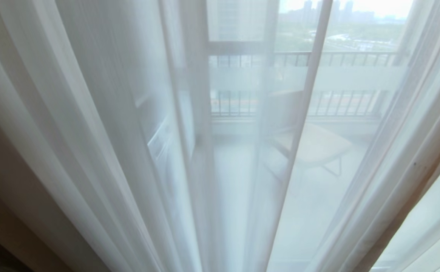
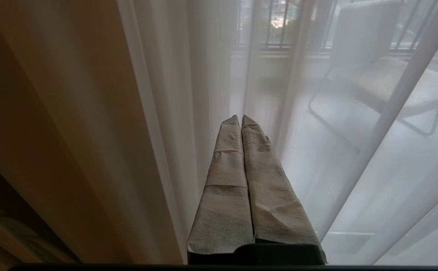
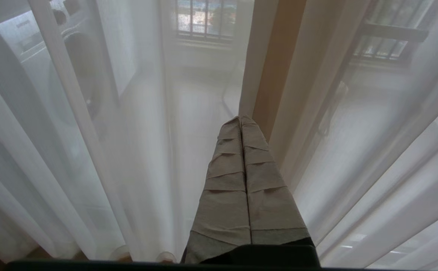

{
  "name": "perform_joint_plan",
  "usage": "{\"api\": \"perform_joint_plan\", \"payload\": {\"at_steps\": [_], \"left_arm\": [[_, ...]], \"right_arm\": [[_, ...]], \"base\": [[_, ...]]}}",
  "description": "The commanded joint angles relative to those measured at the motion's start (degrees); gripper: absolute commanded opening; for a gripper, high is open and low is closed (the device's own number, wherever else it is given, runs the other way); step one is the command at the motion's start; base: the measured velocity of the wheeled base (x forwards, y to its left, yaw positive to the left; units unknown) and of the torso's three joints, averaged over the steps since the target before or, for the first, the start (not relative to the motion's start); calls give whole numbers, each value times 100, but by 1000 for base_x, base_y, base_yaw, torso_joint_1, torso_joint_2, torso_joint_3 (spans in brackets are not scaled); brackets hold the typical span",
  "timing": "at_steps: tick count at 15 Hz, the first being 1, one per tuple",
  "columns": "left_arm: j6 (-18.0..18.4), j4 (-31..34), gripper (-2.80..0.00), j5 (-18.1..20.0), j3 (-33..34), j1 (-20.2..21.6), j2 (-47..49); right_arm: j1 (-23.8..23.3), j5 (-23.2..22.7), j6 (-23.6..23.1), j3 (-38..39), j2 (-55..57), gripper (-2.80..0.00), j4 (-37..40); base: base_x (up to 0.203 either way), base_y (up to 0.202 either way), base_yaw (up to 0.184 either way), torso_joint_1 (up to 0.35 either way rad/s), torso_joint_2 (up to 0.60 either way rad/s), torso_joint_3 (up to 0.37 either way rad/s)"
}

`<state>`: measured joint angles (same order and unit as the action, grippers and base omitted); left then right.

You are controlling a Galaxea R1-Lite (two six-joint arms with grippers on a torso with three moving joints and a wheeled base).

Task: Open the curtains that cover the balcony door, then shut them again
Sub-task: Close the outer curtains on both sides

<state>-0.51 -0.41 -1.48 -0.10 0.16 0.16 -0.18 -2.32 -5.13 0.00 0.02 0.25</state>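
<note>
The curtains fill every view. Their sheer white layer [image 1: 102, 124] hangs in long folds across the whole head view, and a thick beige panel [image 1: 4, 189] shows at the lower left. Through the sheer cloth a dim vertical frame of the balcony door [image 1: 201, 113] can be made out. Neither arm appears in the head view. My left gripper [image 2: 240, 117] is shut with nothing in it, its taped fingers pointing at the sheer layer [image 2: 173, 94] beside the beige panel [image 2: 53, 131]. My right gripper [image 3: 240, 118] is also shut and empty, facing sheer folds [image 3: 102, 131] and a beige strip [image 3: 275, 75].
Behind the cloth lies the balcony with a barred railing [image 1: 337, 58], a chair [image 1: 318, 147] and a washing machine [image 3: 72, 67]. The chair also shows in the left wrist view [image 2: 384, 75]. City buildings stand far beyond.
</note>
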Motion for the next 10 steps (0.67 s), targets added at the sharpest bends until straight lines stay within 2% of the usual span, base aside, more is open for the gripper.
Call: {"api": "perform_joint_plan", "payload": {"at_steps": [1, 6, 7, 10], "left_arm": [[7, -2, -280, -2, 1, 2, -7], [15, -2, -280, -2, 1, 2, -7], [15, -2, -280, -2, 1, 2, -7], [15, 6, -280, -2, 1, 2, -7]], "right_arm": [[1, -6, -6, 0, -2, -280, 1], [1, -6, -6, 0, -2, -280, 1], [1, -6, -6, 0, -2, -280, 1], [1, -6, -6, 0, -2, -280, 1]], "base": [[0, 192, -1, 3, 2, 3], [0, 186, 0, 3, 3, 3], [0, 114, 2, 3, -2, -1], [0, 0, 0, 0, 0, 0]]}}
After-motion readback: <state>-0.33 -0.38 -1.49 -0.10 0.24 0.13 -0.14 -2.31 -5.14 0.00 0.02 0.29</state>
